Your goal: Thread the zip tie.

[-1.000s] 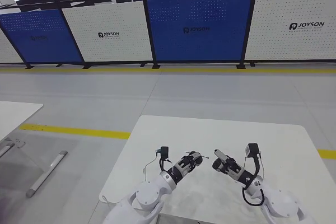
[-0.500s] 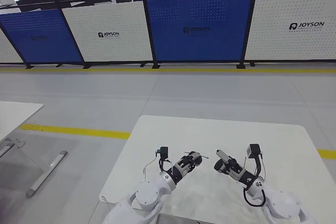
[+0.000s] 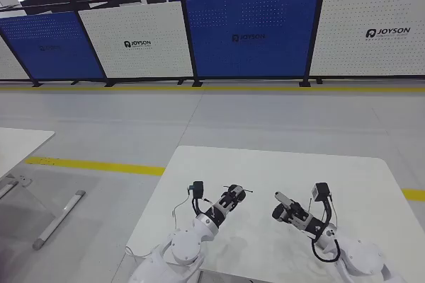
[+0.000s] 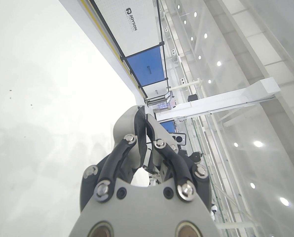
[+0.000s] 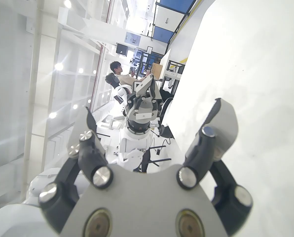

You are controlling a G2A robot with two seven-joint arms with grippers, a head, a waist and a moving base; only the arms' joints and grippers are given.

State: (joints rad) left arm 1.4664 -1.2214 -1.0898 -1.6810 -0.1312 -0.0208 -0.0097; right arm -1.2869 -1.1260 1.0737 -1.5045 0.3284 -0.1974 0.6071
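My left gripper (image 3: 234,192) hovers over the near middle of the white table (image 3: 283,163). Its fingers (image 4: 137,124) are pressed together on a thin black zip tie (image 4: 146,122), seen edge-on as a dark strip between the pads. In the top view a short black end of the zip tie (image 3: 247,189) sticks out toward the right arm. My right gripper (image 3: 279,201) sits a little to the right, facing the left one. Its jaws stand wide apart with nothing between them (image 5: 153,106). Beyond them, the right wrist view shows the left gripper (image 5: 143,104).
A second white table (image 3: 7,152) stands at the far left across the floor. Blue and white pegboard panels (image 3: 248,39) line the back. Bare table surface stretches beyond and to both sides of the grippers.
My left gripper has shifted a little to the left and farther out while still holding the zip tie. The right gripper has hardly moved.
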